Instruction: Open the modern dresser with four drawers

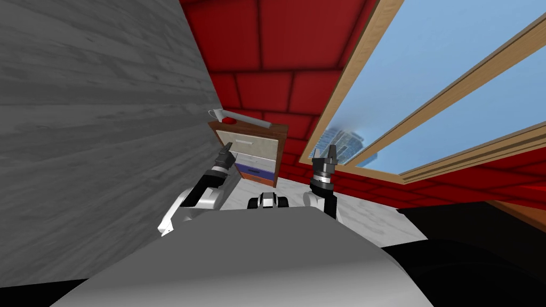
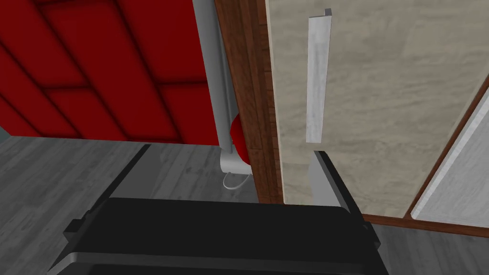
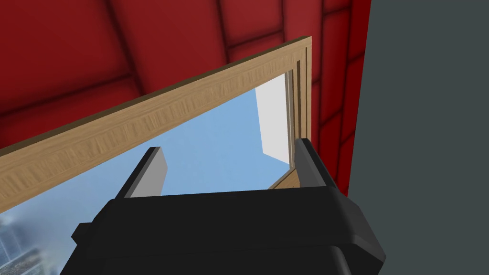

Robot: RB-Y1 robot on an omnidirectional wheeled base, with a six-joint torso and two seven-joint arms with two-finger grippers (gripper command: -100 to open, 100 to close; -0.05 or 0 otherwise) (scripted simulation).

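Top drawer handle (image 2: pixel 318 76) sits just beyond left end effector (image 2: pixel 231 152).

A red round object (image 2: pixel 237 138) is half hidden behind the brown wooden dresser (image 2: pixel 246 95); the long grey bar (image 2: pixel 214 71) beside it runs off the picture's edge.
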